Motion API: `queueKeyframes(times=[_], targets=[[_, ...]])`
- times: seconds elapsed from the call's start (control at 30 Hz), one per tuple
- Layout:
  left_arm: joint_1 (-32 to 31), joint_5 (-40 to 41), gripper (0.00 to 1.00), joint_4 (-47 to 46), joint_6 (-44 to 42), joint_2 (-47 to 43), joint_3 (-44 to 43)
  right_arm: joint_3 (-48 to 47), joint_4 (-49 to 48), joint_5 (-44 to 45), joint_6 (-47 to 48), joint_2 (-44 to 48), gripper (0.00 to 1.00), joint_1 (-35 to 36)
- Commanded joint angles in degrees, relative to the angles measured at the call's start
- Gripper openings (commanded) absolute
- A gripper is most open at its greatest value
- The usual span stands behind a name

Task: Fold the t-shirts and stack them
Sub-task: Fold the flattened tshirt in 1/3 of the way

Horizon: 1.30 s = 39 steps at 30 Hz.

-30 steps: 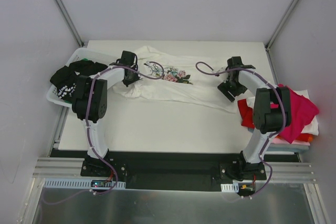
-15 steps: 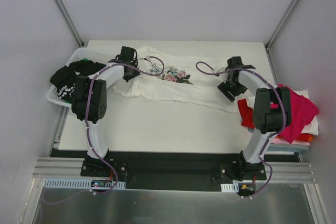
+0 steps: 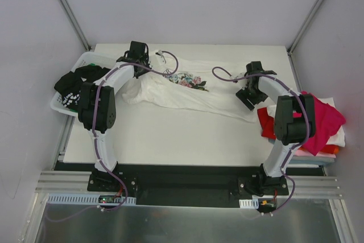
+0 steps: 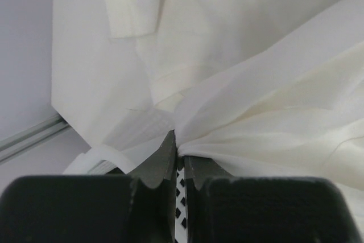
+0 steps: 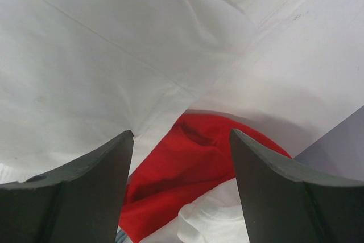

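Note:
The white floral t-shirt [image 3: 187,92] lies spread across the far half of the table, its pink-green print [image 3: 190,81] facing up. My left gripper [image 3: 138,55] is at its far left corner, shut on a pinch of the white cloth [image 4: 239,140], which pulls into folds at the jaw tips [image 4: 178,146]. My right gripper [image 3: 248,98] is open and empty above the shirt's right end [image 5: 85,61], beside a red t-shirt [image 5: 187,169]. The stack of magenta, red, orange and white tees [image 3: 318,123] lies at the right edge.
A white plastic basket [image 3: 62,103] at the left edge holds a black t-shirt with white print [image 3: 77,81]. Purple cables loop over the arms. The enclosure's walls and metal posts stand close behind the table [image 3: 170,140].
My left gripper has moved toward the far left corner with the shirt's edge in it, drawing the cloth's left side back. The right arm has not moved.

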<state>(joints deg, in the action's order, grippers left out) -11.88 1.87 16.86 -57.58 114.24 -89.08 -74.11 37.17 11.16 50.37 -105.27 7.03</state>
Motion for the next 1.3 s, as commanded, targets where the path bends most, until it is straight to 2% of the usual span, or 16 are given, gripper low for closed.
queueKeyframes(times=[0.0,0.07,0.33,0.43,0.57,0.77,1.07,1.27], targets=[[0.63,3.84,0.01,-0.43,-3.32,1.42,-3.99,-0.07,1.15,-0.52,-0.62,1.74,0.72,-0.35],[0.63,5.07,0.06,-0.6,-4.46,1.87,-4.79,0.01,1.15,-0.52,-0.71,1.74,0.72,-0.26],[0.63,6.22,0.54,-1.74,-5.44,2.83,-5.05,0.28,0.98,-0.79,-0.62,1.65,0.72,-0.35],[0.63,6.31,0.6,-2.01,-4.74,2.57,-4.79,0.54,0.89,-0.87,-0.62,1.74,0.72,-0.26],[0.37,4.03,0.65,-2.01,-2.8,-1.19,-2.51,0.63,0.8,-0.79,-0.62,1.74,0.72,-0.35],[-1.13,2.27,0.65,-2.01,-1.31,-8.31,6.27,0.37,0.8,-0.7,-0.62,1.48,0.72,-0.26],[-3.15,-1.69,0.66,-1.92,3.17,-18.34,13.48,0.63,0.89,-0.79,-0.8,1.74,0.72,-0.26],[-5.52,-3.09,0.65,-2.01,5.19,-19.23,17.35,0.72,0.89,-0.79,-0.8,1.91,0.71,-0.35]])
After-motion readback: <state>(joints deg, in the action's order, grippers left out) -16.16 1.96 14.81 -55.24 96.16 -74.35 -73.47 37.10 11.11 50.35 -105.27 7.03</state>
